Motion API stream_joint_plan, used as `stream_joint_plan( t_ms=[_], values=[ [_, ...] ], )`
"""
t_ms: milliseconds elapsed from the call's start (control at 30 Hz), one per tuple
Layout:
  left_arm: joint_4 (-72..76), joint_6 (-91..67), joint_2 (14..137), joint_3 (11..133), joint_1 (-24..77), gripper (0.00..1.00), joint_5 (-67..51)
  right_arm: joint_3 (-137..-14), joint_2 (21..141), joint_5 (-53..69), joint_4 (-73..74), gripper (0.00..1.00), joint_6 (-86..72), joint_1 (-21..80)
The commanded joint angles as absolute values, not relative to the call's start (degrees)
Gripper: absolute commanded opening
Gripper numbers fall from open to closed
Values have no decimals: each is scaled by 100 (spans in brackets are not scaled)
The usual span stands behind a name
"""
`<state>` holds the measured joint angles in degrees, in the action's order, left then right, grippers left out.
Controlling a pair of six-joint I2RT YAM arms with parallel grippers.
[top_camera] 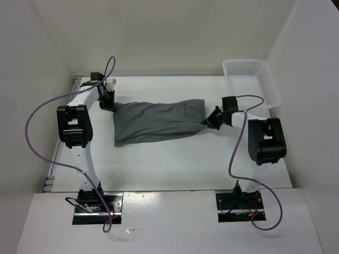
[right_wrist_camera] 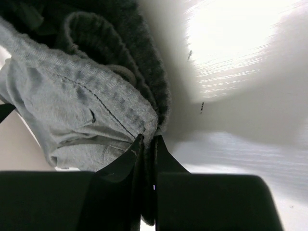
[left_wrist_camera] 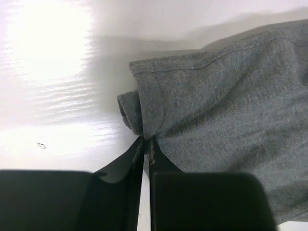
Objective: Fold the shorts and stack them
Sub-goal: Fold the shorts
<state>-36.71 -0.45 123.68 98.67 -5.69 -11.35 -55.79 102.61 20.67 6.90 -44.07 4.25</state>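
On the table [top_camera: 169, 169], left side: the left gripper [top_camera: 109, 103] is down at the far-left corner of the shorts [top_camera: 158, 120].
Left pincer: clenched, with the fingertips pinching a hemmed corner of the grey cloth. In the left wrist view a small roll of fabric curls just beside the tips.
Shorts: dark grey and spread lengthwise across the middle of the white tabletop. They stretch between the two arms, wider at the left end and narrower at the right.
Fabric surface: mostly flat with a few soft creases, and a stitched seam shows near the right end.
Right pincer: the right gripper [top_camera: 208, 121] is clamped tight on the right end of the shorts. In the right wrist view the cloth bunches in folds above the closed tips.
Far right corner: a white mesh basket [top_camera: 250, 79] sits at the table's back edge, apart from the shorts and just beyond the right arm.
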Motion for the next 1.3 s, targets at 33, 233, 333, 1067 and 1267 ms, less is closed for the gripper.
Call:
stream_joint_plan(
  t_ms=[33,233,333,1067,1267],
  values=[
    [-3472,0,12401,10134,-624,20,-809,-5511,9748,1986,817,0,-4193,396],
    [-3797,0,11851,9871,-624,59,-1257,-5563,9668,2188,817,41,-4192,396],
    [-3797,0,10997,9223,-563,62,-1178,-5563,9668,2259,817,54,-4192,396],
    [-4755,0,10265,6943,378,61,-896,-5194,10020,2162,721,62,-4298,448],
    [-4824,0,10477,6952,431,17,-896,-5194,10310,2276,615,56,-4298,501]
  ],
)
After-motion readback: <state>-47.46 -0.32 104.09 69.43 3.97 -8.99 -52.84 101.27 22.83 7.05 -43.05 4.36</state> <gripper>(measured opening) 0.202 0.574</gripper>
